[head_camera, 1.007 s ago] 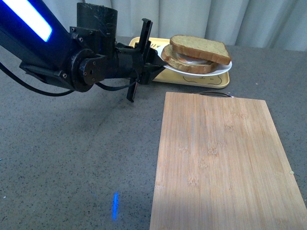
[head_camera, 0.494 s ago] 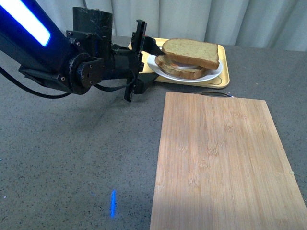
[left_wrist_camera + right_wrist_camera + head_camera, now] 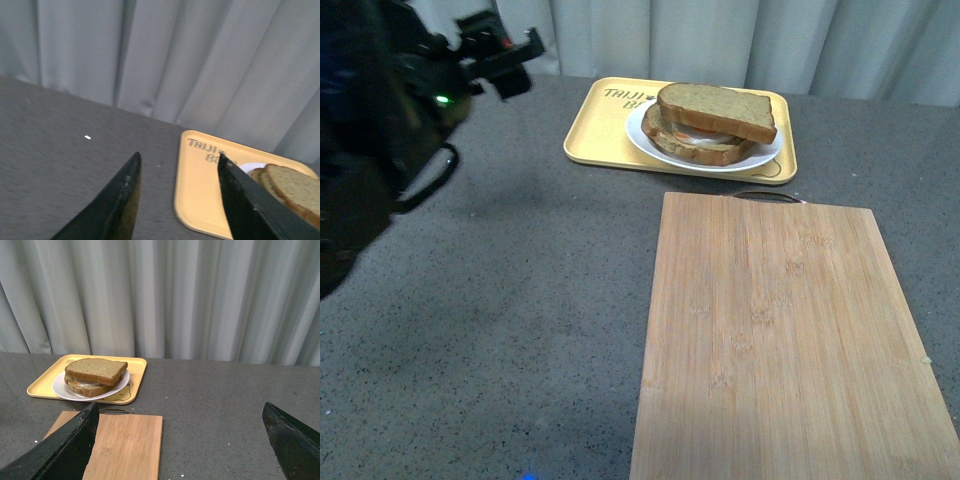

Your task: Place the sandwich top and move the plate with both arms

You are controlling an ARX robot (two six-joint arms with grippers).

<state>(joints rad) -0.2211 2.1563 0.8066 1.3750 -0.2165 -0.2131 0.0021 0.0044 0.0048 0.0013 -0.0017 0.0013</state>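
Observation:
The sandwich top (image 3: 718, 110) lies on a lower bread slice with egg on the round white plate (image 3: 645, 145), which rests on the yellow tray (image 3: 595, 130). The stack also shows in the right wrist view (image 3: 96, 370) and partly in the left wrist view (image 3: 295, 187). My left arm (image 3: 390, 130) is at the far left, raised well away from the plate. My left gripper (image 3: 177, 165) is open and empty, its fingers pointing past the tray's near corner. My right gripper (image 3: 182, 415) is open and empty, far back from the tray; it does not show in the front view.
A bamboo cutting board (image 3: 785, 340) with a dark handle loop lies on the grey tabletop (image 3: 520, 320) in front of the tray; it also shows in the right wrist view (image 3: 125, 445). Grey curtains (image 3: 165, 295) hang behind the table.
My left gripper has let go of the plate's rim and the arm has swung back to the far left. The plate now sits flat on the yellow tray.

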